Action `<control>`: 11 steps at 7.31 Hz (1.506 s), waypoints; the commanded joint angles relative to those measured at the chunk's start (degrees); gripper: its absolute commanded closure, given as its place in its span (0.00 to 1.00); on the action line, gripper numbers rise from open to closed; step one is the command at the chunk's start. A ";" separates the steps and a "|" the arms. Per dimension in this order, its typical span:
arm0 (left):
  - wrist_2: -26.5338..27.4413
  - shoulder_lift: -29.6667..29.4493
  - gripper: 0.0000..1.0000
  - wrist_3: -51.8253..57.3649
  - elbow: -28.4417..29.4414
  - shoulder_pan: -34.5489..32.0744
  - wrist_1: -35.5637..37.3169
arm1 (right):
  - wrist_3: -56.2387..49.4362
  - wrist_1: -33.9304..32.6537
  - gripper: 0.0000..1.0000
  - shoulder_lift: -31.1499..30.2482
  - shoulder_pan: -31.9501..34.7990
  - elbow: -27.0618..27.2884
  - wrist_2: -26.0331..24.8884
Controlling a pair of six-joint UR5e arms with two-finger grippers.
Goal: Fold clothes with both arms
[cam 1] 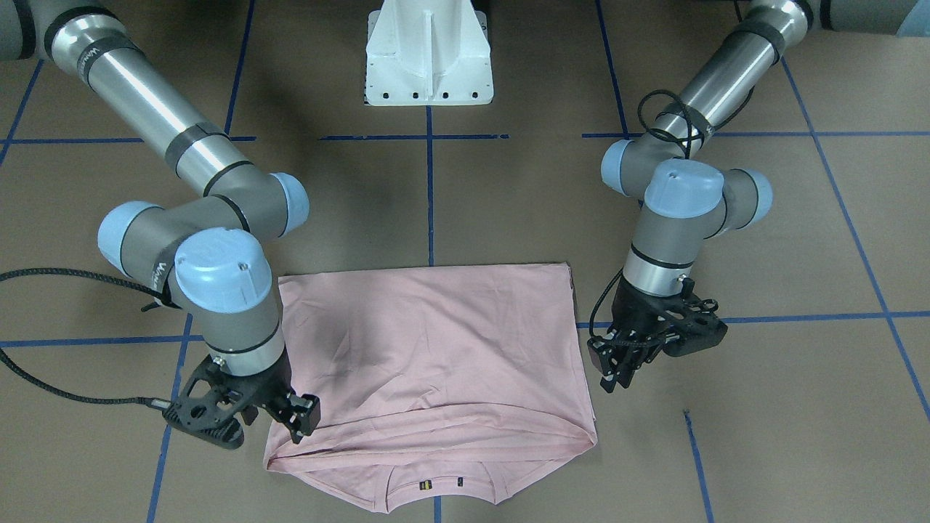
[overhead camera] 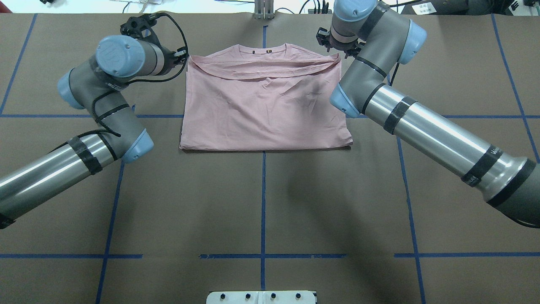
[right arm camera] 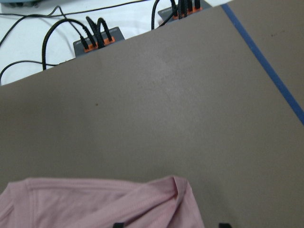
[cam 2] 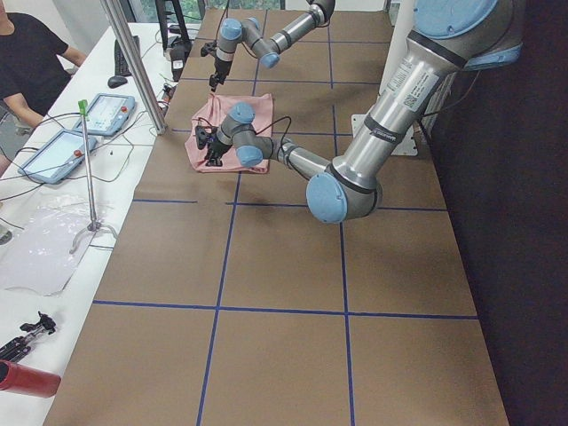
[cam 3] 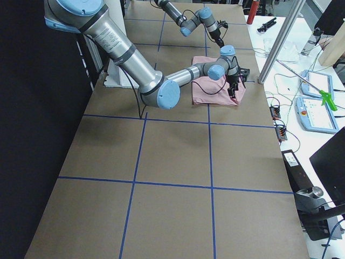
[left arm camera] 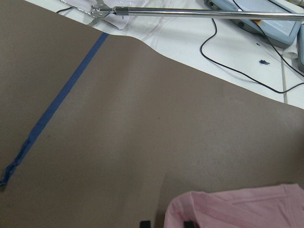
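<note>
The pale pink T-shirt (cam 1: pixel 436 341) (overhead camera: pixel 265 105) lies folded into a flat rectangle on the brown table, with its ribbed neck toward the far edge from the robot. Its print is hidden. My left gripper (cam 1: pixel 617 374) hovers just off the shirt's collar-end corner on my left, with a gap between its fingertips; the left wrist view shows the shirt corner (left arm camera: pixel 237 211) just ahead of the gripper (left arm camera: pixel 167 224). My right gripper (cam 1: pixel 299 425) is open over the opposite collar-end corner, and the fold (right arm camera: pixel 95 204) lies below the spread gripper (right arm camera: pixel 171 225). Neither holds cloth.
The white pedestal base (cam 1: pixel 429 58) stands at the robot's side. Blue tape lines (overhead camera: pixel 263 202) cross the table. Past the far edge, a white bench holds cables, a power strip (right arm camera: pixel 95 40), a metal rod (left arm camera: pixel 190 12) and teach pendants (cam 2: pixel 106 111). An operator (cam 2: pixel 27 53) sits there.
</note>
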 commanded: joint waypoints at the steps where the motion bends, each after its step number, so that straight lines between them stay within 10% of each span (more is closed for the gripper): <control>1: -1.81 3.09 0.63 -0.19 -3.96 -0.18 -0.08 | 7.38 0.25 0.00 -17.75 -6.29 22.69 1.05; 5: -1.72 3.10 0.62 -0.28 -3.88 -0.01 -0.08 | 16.82 0.25 0.31 -21.34 -13.17 25.51 -5.37; 9: -1.55 3.10 0.62 -0.19 -3.79 0.08 0.01 | 16.82 0.25 0.39 -21.95 -13.18 25.33 -5.46; 11: -1.46 3.10 0.62 -0.19 -3.79 0.08 0.10 | 16.82 0.25 0.86 -22.47 -13.09 25.33 -5.46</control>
